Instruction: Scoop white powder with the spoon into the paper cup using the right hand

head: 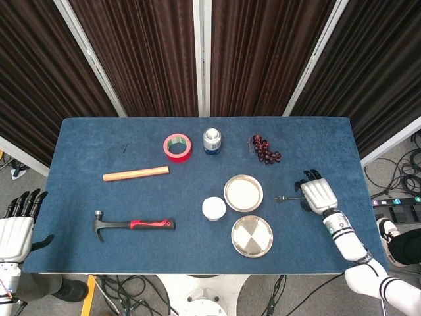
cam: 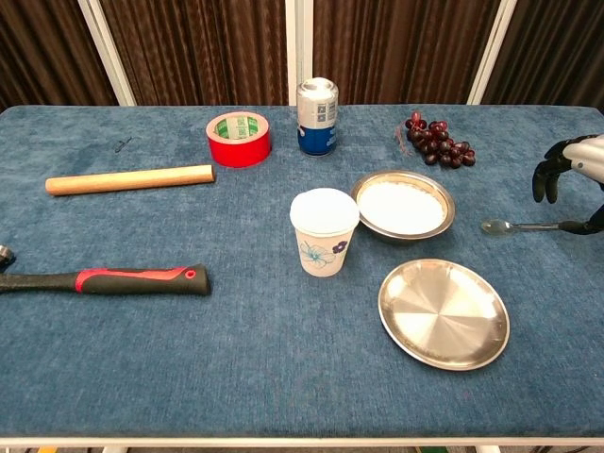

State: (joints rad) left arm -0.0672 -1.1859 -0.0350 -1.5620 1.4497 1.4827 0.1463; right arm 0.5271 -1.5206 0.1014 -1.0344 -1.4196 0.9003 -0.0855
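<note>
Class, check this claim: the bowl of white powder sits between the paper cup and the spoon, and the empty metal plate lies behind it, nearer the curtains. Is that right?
One part is wrong. The empty metal plate lies in front of the bowl of white powder, nearer the robot, as the chest view shows. The bowl does sit between the paper cup and the spoon.

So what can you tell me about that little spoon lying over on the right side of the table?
The spoon is small, slim and silvery, like metal. It lies flat on the blue cloth, bowl pointing towards the powder dish and handle running out to the right. Its bowl looks empty. It sits apart from the dish and the empty steel plate. The right hand is over the handle's far end, a fingertip down beside it; whether it actually touches is hard to tell.
</note>
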